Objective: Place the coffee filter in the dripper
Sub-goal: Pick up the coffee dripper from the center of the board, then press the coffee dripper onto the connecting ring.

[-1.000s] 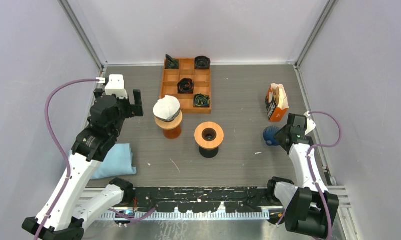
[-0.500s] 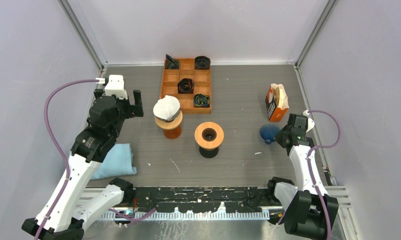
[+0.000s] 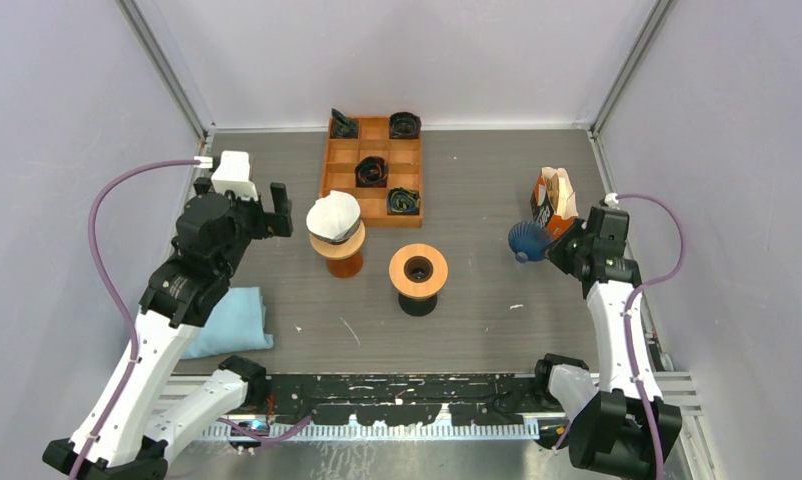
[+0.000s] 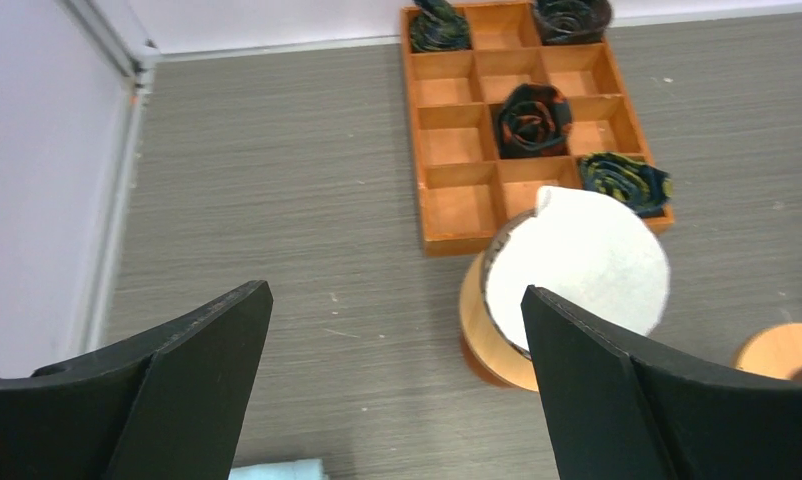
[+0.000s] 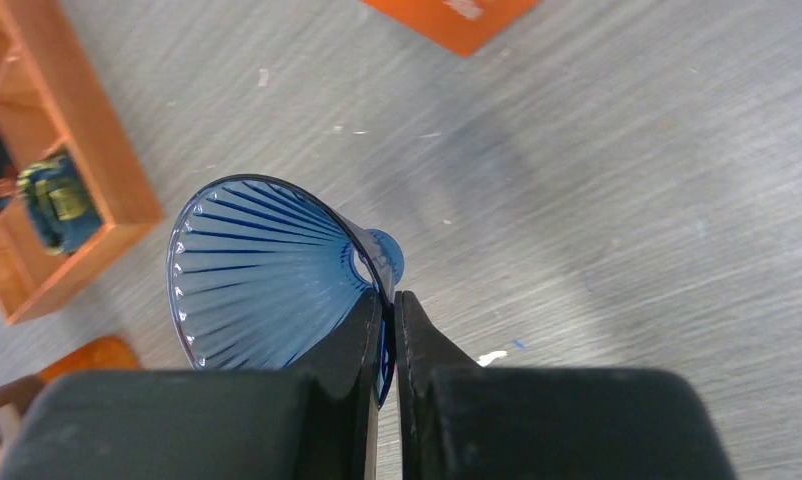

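Observation:
A white paper coffee filter (image 3: pixel 334 213) (image 4: pixel 577 260) rests on top of a wooden stand (image 3: pixel 343 262) (image 4: pixel 485 335) left of centre. My left gripper (image 3: pixel 239 197) (image 4: pixel 395 290) hangs open just left of it, nothing between its fingers. The blue ribbed dripper (image 3: pixel 525 240) (image 5: pixel 267 275) is lifted off the table on the right and tipped on its side, its mouth facing the back. My right gripper (image 3: pixel 547 246) (image 5: pixel 389 300) is shut on the dripper's wall, one finger inside the cone and one outside.
An orange compartment tray (image 3: pixel 327 160) (image 4: pixel 414 150) with dark rolled items stands at the back. A second wooden stand on a black base (image 3: pixel 418 270) is at centre. An orange carton (image 3: pixel 552 205) stands behind the dripper. A blue cloth (image 3: pixel 232 320) lies front left.
My right gripper closed on the dripper, raised it from the table and carried it back toward the orange carton. The left arm shifted only slightly.

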Controlling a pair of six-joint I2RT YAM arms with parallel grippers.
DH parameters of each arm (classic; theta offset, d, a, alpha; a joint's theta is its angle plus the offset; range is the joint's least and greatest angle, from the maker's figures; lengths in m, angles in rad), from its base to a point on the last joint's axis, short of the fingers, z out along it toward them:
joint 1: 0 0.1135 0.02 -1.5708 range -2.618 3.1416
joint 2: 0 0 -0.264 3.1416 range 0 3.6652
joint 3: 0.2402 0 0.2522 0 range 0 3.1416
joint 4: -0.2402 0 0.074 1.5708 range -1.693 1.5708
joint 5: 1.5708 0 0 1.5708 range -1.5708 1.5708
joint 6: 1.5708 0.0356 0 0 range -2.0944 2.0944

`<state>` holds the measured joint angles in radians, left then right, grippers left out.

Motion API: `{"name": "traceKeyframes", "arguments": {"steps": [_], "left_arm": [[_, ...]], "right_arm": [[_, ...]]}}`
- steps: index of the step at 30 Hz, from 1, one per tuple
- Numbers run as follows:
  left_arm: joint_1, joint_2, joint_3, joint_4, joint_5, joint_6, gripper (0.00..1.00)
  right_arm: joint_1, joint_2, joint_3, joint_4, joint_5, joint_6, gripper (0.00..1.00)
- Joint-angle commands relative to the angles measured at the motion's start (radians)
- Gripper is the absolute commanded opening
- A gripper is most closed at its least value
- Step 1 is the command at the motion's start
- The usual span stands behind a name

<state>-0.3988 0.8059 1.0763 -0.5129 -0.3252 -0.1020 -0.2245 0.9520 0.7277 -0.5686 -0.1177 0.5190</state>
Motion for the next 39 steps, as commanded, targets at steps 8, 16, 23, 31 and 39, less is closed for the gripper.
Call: {"name": "traceKeyframes", "arguments": {"steps": [8, 16, 23, 31, 39], "left_arm": [[0.005, 0.036, 0.115, -0.141, 0.299, -0.243, 0.99], [0.0, 0.052, 0.093, -0.147, 0.584, -0.462, 1.0], [-0.037, 0.006, 0.024, -0.093, 0.6, -0.57, 0.98], [-0.205, 0.026, -0.053, 0.037, 0.508, -0.659, 0.92], [-0.361, 0.111, -0.04, 0.089, 0.378, -0.663, 0.84]], "right_arm": [[0.027, -0.023, 0.235, -0.07, -0.249, -0.045, 0.01], [0.16, -0.027, 0.314, -0.102, -0.278, -0.035, 0.01], [0.315, -0.018, 0.346, -0.1, -0.246, -0.009, 0.01], [0.504, 0.005, 0.363, -0.071, -0.211, 0.019, 0.01], [0.652, 0.07, 0.402, -0.065, -0.154, 0.014, 0.01]]}}
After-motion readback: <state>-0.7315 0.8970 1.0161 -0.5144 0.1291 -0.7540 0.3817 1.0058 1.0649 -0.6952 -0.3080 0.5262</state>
